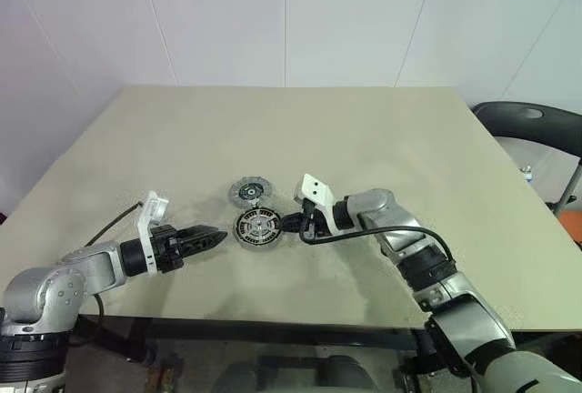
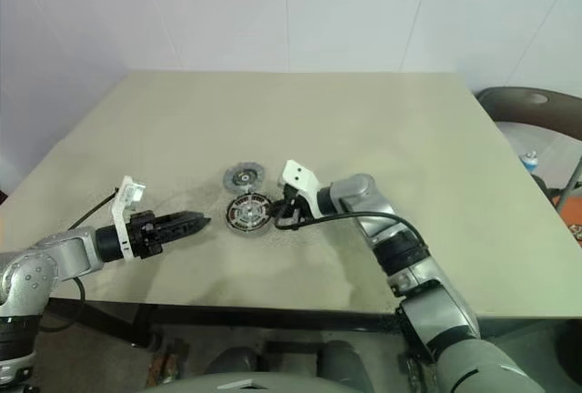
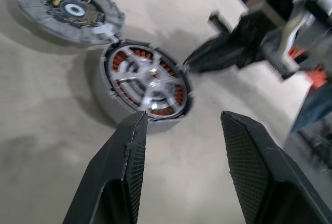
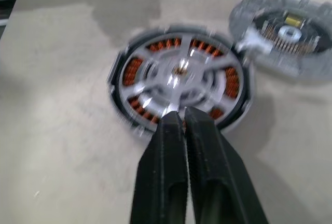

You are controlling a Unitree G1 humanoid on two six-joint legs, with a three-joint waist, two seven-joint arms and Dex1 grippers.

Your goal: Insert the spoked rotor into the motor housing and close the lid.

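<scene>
On the near part of the tabletop point(image 1: 382, 138) the two arms reach toward each other, with the motor parts between them. The left claw point(image 1: 215, 237) points across toward the robot's right, tipped slightly down, its two fingers point(image 3: 127, 167) standing apart with nothing between them; its tips stop just short of the motor housing point(image 1: 256, 226), which lies flat directly ahead of it. The spoked rotor point(image 4: 179, 81) already sits inside the housing, its silver arms lying over the copper windings, so by my reading the insertion is done and only the closing is left. From the other side the right claw point(image 1: 289, 222) points toward the robot's left and downward, fingers pressed together and empty, its tip over the housing's rim; whether it touches I cannot tell. Just beyond the housing lies the lid point(image 1: 246, 194), flat on the tabletop with its dark centre facing up, its edge meeting or nearly meeting the housing's far rim. The coming move turns on that: the lid lies past the housing from both claws, about equally near each, and must come toward the robot onto the housing. The right claw looks better placed to grip it.
</scene>
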